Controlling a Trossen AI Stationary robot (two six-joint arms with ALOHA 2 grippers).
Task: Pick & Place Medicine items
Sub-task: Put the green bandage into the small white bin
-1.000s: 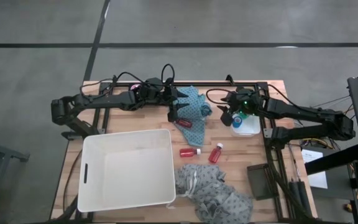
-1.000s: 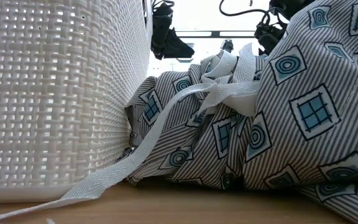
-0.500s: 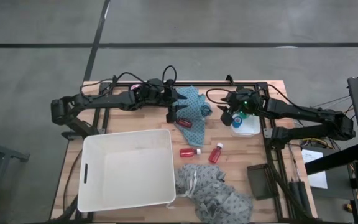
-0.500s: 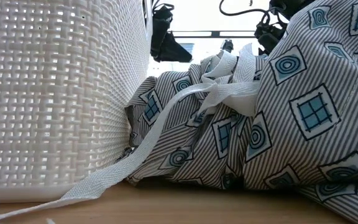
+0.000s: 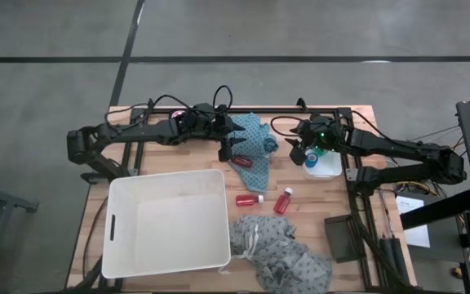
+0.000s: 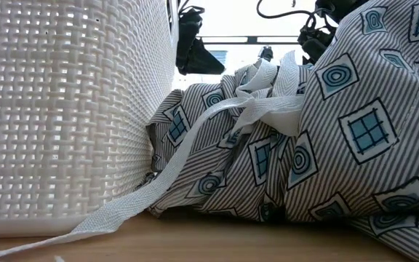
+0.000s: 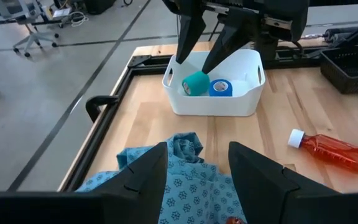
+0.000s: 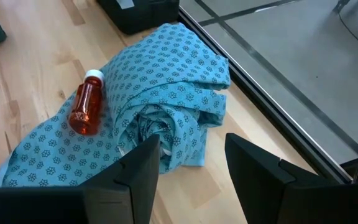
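Progress, as we judge it: partly done. The teal roll [image 7: 195, 83] and the blue piece [image 7: 220, 88] already lie side by side in the small white tub [image 7: 213, 106] at the table's right edge. We take that tub to be the target, though the large white basket [image 5: 166, 222] near the front stands with nothing visible inside.

Three red bottles remain out. One [image 5: 241, 162] lies on the teal cloth [image 5: 254, 140], just beside the left gripper. Two more, [image 5: 249, 198] and [image 5: 283, 200], lie on bare wood between the teal cloth and the grey patterned cloth [image 5: 282, 253].

The left gripper [image 5: 229, 150] hovers over the teal cloth with its fingers spread and nothing between them. The right gripper [image 5: 299, 153] hangs just above the tub, fingers likewise apart and holding nothing.

We expect the cloth-side bottle to be the next pick; its round body may roll on the soft fabric.

Surface: a light wooden table [image 5: 157, 151] in a black frame. A dark flat item [image 5: 339, 237] lies near the right front corner.

Room: a grey concrete floor with dark seams surrounds the table. The left wrist view shows a wheeled chair base [image 7: 37, 38] far off. No person is in view.
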